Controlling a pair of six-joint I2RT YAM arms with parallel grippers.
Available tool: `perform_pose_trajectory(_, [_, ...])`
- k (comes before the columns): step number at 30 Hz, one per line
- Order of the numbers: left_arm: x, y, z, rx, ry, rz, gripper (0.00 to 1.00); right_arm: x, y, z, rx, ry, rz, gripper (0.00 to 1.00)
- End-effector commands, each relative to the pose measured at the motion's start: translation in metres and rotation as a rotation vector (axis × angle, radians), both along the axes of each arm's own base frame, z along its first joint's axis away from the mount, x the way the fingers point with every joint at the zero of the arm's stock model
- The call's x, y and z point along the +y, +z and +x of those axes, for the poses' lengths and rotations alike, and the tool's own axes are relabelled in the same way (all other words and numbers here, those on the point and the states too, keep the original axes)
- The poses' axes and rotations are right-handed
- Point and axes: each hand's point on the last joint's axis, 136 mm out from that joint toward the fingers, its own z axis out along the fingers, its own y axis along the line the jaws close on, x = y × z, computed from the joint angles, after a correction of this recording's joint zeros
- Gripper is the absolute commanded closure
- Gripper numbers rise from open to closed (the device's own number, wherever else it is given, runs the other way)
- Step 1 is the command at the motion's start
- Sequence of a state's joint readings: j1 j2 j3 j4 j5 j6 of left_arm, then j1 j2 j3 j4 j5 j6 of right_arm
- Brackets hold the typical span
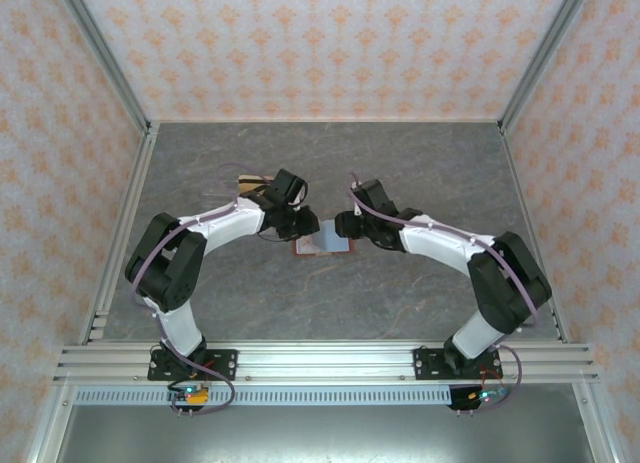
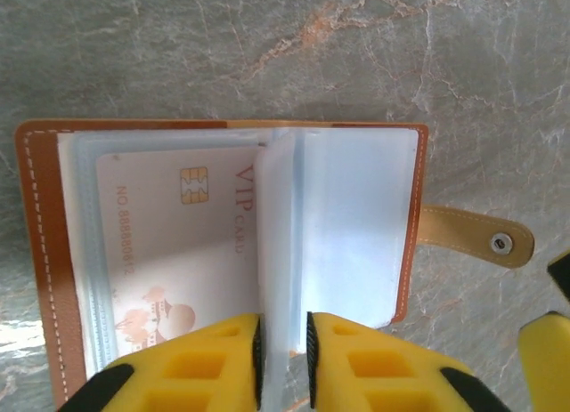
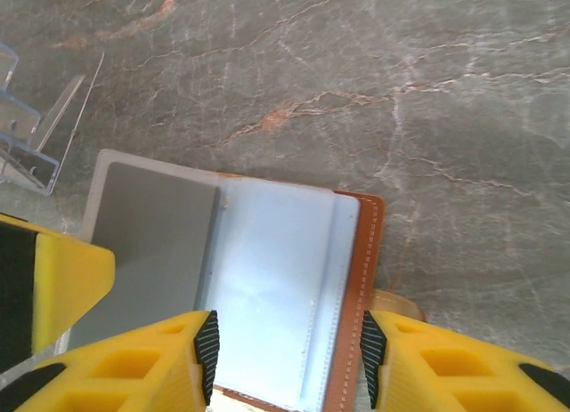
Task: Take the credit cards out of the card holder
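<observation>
Top external: card holder (image 1: pixel 323 245) on grey marbled table (image 1: pixel 420 163), orange-patterned walls (image 1: pixel 320 43) around.

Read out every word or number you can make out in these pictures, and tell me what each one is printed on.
"VIP CARD": on the pale card in the card holder, beside its gold chip.
"NO 8888...": along the same card's edge; the later digits are too blurred to be sure of.
Grey card: no print to be seen.
</observation>
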State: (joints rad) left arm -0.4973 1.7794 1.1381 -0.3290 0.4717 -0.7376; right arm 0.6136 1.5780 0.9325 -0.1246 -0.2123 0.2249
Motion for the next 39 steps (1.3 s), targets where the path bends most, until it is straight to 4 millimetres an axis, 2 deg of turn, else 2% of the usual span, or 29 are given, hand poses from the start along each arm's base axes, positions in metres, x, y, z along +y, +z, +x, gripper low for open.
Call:
perform_pose_trajectory(1, [-0.021, 0.013, 0.007, -0.018, -0.018, -0.092, 0.68, -0.014, 0.022, 0.015, -0.104, -0.100, 0.028, 0.52])
perform_pose_trajectory(7, [-0.050, 0.022, 0.014, -0.028, -0.032, -0.190, 0.53, -0.028, 0.036, 0.017, -0.169, -0.169, 0.079, 0.53])
perform_pose_trajectory(12, [-0.061, 0.025, 0.017, -0.030, -0.031, -0.219, 0.40, -0.035, 0.043, 0.016, -0.205, -0.197, 0.086, 0.53])
perform_pose_trajectory(16, [-0.046, 0.022, 0.017, -0.028, 0.019, -0.149, 0.31, -0.035, 0.043, 0.015, -0.208, -0.190, 0.088, 0.53])
perform_pose_trajectory(21, [-0.013, 0.025, 0.017, -0.057, 0.102, -0.043, 0.24, -0.021, 0.039, 0.013, -0.172, -0.130, 0.111, 0.52])
perform_pose_trajectory(25, [0.008, 0.021, 0.013, -0.056, 0.158, -0.019, 0.24, -0.002, 0.026, 0.012, -0.086, -0.061, 0.137, 0.59])
perform_pose_trajectory(28, [0.014, 0.014, 0.010, -0.040, 0.177, -0.019, 0.25, 0.009, 0.012, 0.011, -0.024, -0.028, 0.140, 0.61])
perform_pose_trajectory(34, [0.009, 0.011, 0.009, -0.031, 0.169, -0.045, 0.29, 0.027, -0.006, 0.010, 0.076, 0.015, 0.173, 0.67])
perform_pose_trajectory(39, [0.002, 0.010, 0.012, -0.026, 0.154, -0.075, 0.40, 0.029, -0.024, 0.011, 0.148, 0.008, 0.138, 0.74])
